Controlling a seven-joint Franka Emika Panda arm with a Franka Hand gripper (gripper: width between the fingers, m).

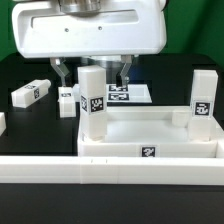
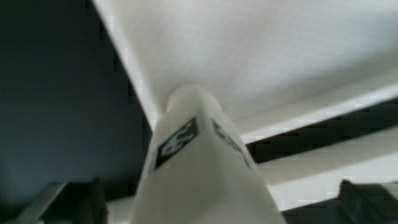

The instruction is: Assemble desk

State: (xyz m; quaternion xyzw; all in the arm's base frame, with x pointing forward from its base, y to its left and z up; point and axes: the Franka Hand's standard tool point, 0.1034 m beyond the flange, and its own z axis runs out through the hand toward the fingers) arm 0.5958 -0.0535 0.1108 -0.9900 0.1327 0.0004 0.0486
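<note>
The white rimmed tabletop (image 1: 150, 136) lies in the middle of the black table. One leg (image 1: 91, 103) stands upright at its corner on the exterior view's left. A second leg (image 1: 203, 98) stands upright at the corner on the right. My gripper (image 1: 93, 72) hangs over the left leg, open, one finger on each side and a gap to both. In the wrist view that leg (image 2: 196, 150) rises between the dark fingertips (image 2: 71, 203) of my gripper (image 2: 214, 208), with the tabletop (image 2: 267, 60) behind it. Two loose legs (image 1: 32, 93) (image 1: 68, 101) lie to the left.
The marker board (image 1: 128, 95) lies flat behind the tabletop. A long white border bar (image 1: 110, 170) runs along the front, and another border piece (image 1: 1, 122) shows at the left edge.
</note>
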